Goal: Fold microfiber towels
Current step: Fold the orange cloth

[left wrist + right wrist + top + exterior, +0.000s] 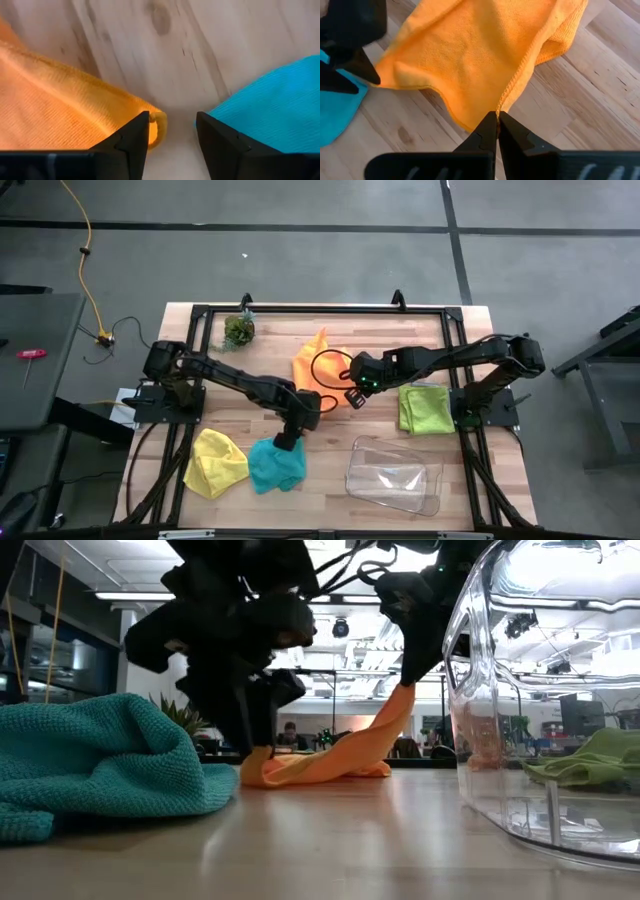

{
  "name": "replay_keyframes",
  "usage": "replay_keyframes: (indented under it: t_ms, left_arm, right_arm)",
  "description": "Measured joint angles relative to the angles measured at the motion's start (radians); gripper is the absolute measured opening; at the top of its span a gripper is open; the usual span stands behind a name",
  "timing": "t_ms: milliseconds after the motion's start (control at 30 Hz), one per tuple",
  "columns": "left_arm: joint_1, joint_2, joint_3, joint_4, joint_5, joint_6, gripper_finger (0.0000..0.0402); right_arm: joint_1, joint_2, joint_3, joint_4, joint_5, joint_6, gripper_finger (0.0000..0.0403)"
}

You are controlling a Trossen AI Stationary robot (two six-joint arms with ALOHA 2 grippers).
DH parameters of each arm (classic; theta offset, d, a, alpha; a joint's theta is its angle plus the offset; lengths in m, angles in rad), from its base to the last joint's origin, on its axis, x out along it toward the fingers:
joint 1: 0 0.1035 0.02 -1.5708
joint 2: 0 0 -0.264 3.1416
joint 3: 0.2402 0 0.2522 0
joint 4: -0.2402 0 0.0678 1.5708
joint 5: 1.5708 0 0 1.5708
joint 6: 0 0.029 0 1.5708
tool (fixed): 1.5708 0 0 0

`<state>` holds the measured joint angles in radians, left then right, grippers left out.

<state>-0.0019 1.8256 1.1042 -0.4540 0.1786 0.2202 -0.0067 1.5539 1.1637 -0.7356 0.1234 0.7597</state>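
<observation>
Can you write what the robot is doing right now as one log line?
right pincer: shut on orange towel edge, lifted | left pincer: open at its corner | teal towel: beside

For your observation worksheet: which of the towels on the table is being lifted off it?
The orange towel: the right gripper pinches its edge and holds it up; the others lie loose.

A clear plastic tray (394, 477) sits on the wooden table (450, 480), well apart from a leafy green clump (239, 331).
</observation>
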Motion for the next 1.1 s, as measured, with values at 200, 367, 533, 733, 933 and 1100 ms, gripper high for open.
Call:
replay_keyframes:
  t_ms: [200,367,533,733,933,1100]
  left_arm:
    - [0.0,0.015,-0.002,0.029,-0.038,-0.02,0.0133]
    - [0.001,0.015,-0.002,0.011,-0.037,-0.023,0.0117]
    - [0.0,0.015,-0.002,-0.008,-0.036,-0.007,0.0078]
    - [0.001,0.015,-0.002,-0.007,-0.036,-0.007,0.0018]
    - [0.009,-0.05,-0.002,-0.048,-0.072,-0.025,0.0003]
    - [0.062,-0.252,-0.002,-0.117,-0.13,-0.06,0.0001]
  right_arm:
    - [0.0,0.0,0.0,0.0,0.0,0.001,0.0]
    - [0.0,0.0,0.0,0.0,0.001,0.0,0.0]
    - [0.0,0.0,0.0,0.0,0.003,0.0,0.0]
    - [0.0,0.0,0.0,0.0,0.003,0.0,0.0]
    - [0.0,-0.024,-0.001,-0.003,0.003,-0.021,0.0]
    - [-0.002,-0.153,-0.001,-0.018,0.024,-0.027,0.0]
